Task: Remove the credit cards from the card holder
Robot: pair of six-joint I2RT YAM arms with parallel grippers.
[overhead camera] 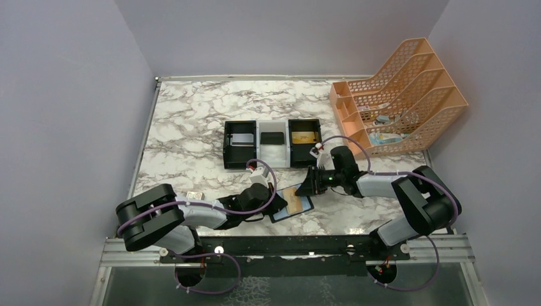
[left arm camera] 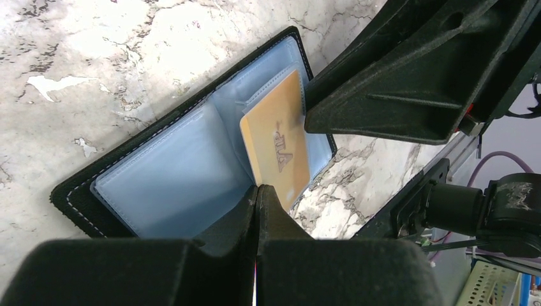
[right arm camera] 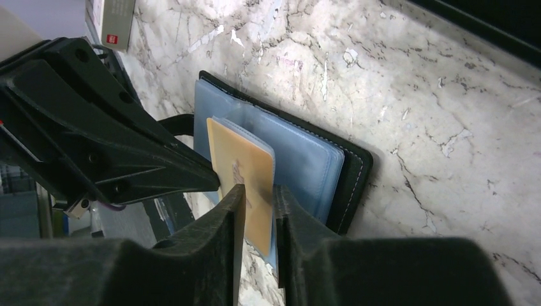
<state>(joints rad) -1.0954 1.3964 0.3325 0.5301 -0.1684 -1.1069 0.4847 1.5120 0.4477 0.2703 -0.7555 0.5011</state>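
By our read we're on the pull-out step. The gold card [left arm camera: 277, 146] sits part-way out of the card holder [left arm camera: 159, 185], which lies open on the marble table [overhead camera: 191, 121]. Left gripper [left arm camera: 257, 189], tips pressed together, pins the holder just beside the card. Right gripper [right arm camera: 258, 189] straddles the card's free edge, jaws narrowly apart; can't tell if it's biting. Next we need a firm pinch, then a straight pull along the pocket w/ the holder pinned.

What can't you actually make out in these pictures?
- Top view: left end effector and right end effector partly cover the card holder; gold card's print too small.
- Left wrist view: left end effector hides the card's near end.
- Right wrist view: right end effector hides whether the card is pinched.
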